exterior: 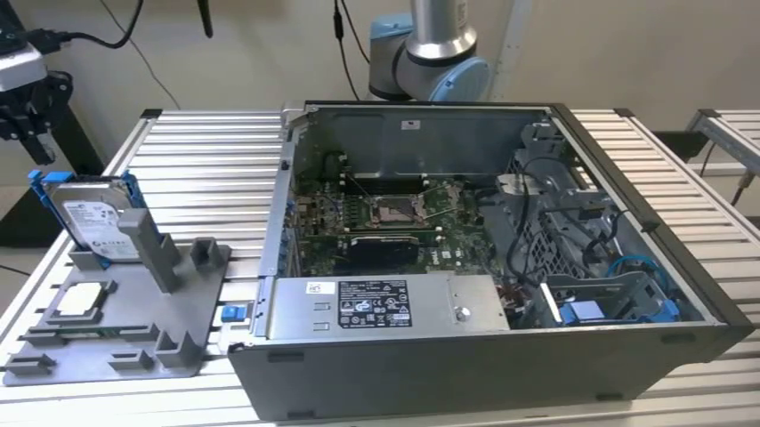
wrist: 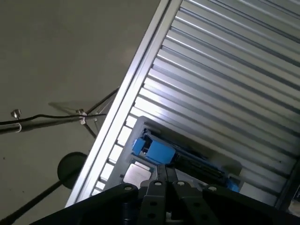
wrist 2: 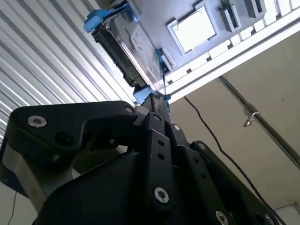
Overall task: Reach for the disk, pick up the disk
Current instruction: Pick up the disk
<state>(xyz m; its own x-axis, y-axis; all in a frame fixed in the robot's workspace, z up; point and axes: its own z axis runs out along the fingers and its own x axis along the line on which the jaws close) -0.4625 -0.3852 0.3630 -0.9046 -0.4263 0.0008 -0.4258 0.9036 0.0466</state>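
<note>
The disk [exterior: 92, 216] stands on edge in a slot of the grey fixture [exterior: 113, 342] on the exterior view's left. It is silver-grey with a white label and a blue frame. My black gripper [exterior: 30, 142] hangs above it and slightly toward the exterior view's left, clear of it. In both wrist views the fingers lie pressed together, shut on nothing. In the second wrist view the gripper [wrist 2: 157, 99] points at the blue end of the disk [wrist 2: 133, 47]. In the first wrist view the gripper [wrist: 165, 168] points at the disk's [wrist: 158, 151] blue-framed edge.
A small square processor chip [exterior: 81, 300] lies flat on the fixture near the disk. A small blue bracket [exterior: 233, 312] sits beside the open computer case [exterior: 475, 374], which takes up the middle of the slatted metal table [exterior: 202, 169]. The table's edge and the floor lie just beyond the fixture.
</note>
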